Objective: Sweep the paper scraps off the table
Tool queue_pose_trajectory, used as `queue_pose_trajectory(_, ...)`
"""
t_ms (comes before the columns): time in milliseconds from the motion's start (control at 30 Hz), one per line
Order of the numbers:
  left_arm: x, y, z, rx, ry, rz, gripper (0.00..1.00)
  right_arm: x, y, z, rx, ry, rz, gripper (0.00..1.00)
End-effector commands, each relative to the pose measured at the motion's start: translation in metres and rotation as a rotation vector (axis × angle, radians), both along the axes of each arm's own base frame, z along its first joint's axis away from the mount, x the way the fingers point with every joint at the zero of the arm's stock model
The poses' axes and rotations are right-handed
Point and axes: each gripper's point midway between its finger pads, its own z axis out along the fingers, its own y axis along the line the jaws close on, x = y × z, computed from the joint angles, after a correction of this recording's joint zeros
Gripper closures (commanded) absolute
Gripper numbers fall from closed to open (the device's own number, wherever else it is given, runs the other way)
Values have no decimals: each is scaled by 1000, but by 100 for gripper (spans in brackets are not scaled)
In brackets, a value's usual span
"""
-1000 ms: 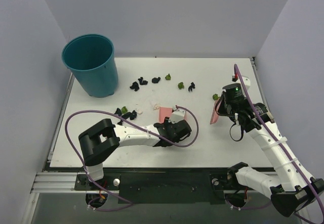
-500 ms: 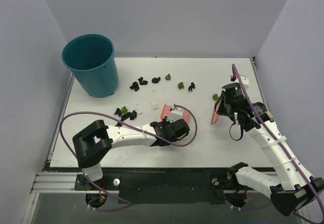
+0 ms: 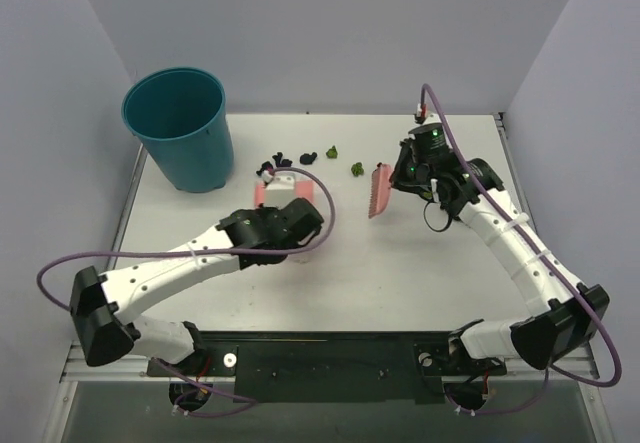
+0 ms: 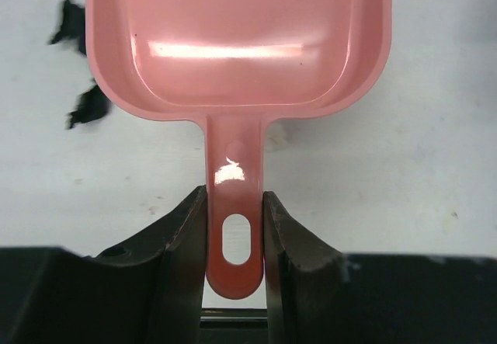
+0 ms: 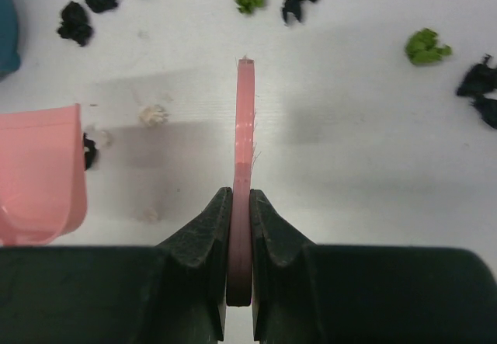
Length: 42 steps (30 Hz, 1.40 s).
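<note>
Left gripper (image 4: pixel 235 239): jaws clamped on the handle of the pink dustpan (image 4: pixel 237 41), just above the hanging hole. The pan is empty and its mouth faces the far side of the table (image 3: pixel 420 263). In the left wrist view, 2 black wads lie just beside its left wall.

Right gripper (image 5: pixel 240 243): jaws closed tight on the pink brush (image 5: pixel 245 126), seen edge-on. Its shadow falls wide of it, so you probably have it lifted off the surface.

Paper scraps (image 3: pixel 310 157): strung along the far half of the table, between the teal bucket (image 3: pixel 180 128) and the brush. The black ones bunch just beyond the pan's mouth, and the green ones sit nearer the brush. From the right wrist, a few whitish crumbs lie between pan and brush, and 1 black wad sits right at the pan's lip.

Handling, as a judgement: the wads look featherlight, soft and springy. Do not pinch them; they are too small. Take them with the bristles, low and slow, or they will skitter past the lip. Set the pan's front edge flat on the table so they ride in, not under. The glossy handle may twist if you push it sideways.
</note>
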Motion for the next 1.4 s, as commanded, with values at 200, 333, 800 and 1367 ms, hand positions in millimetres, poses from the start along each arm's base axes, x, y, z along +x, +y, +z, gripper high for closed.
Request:
queue_pose_trajectory(200, 16, 137, 70, 4, -93, 364, 100, 34, 137, 13, 427, -57, 93, 100)
queue_pose_trajectory(333, 21, 163, 89, 9, -128, 418, 100, 38, 192, 19, 632, -102, 154, 100)
queue_pose_trajectory(800, 11, 192, 99, 51, -155, 459, 100, 30, 320, -33, 768, -6, 211, 100)
queue_pose_trajectory(1367, 10, 174, 62, 44, -50, 344, 100, 10, 292, -134, 547, 133, 196, 100)
